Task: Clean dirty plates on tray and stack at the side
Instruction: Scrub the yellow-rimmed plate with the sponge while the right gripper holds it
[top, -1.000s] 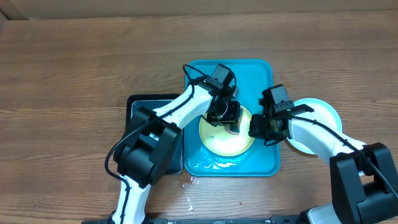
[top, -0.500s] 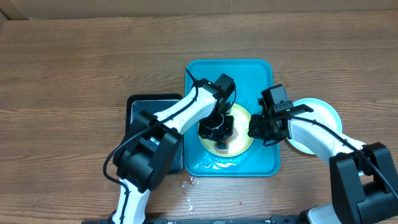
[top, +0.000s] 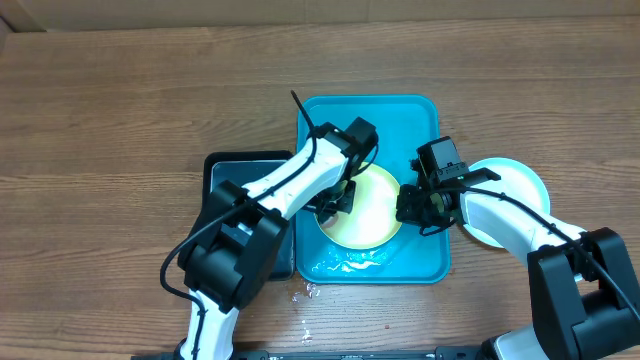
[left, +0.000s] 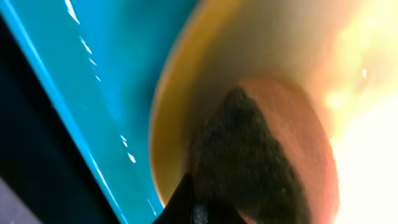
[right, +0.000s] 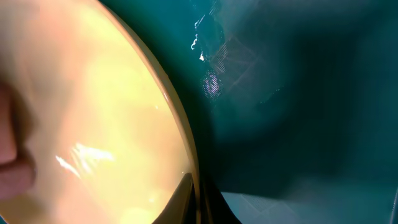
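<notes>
Left gripper (top: 329, 206), clamped on a sponge (left: 249, 162), has swept to the left rim of the yellow-green plate (top: 375, 212). Right gripper (top: 412, 208) pinches the plate's right rim, on the tray (top: 400, 118) near the table's front edge.

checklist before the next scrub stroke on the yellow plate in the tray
1. Sponge pressed on the yellow-green plate: ok.
2. Left gripper holding the sponge: ok; the sponge sticks out from its tip in the left wrist view.
3. Right gripper bracing the plate's rim: ok; the rim runs into its fingertips.
4. Plate lying inside the tray: ok.
5. Smears gone from the plate: cannot tell, because of glare and the arm above it.
6. Stacking spot: ok; the white plate sits on the table right of the tray.
</notes>
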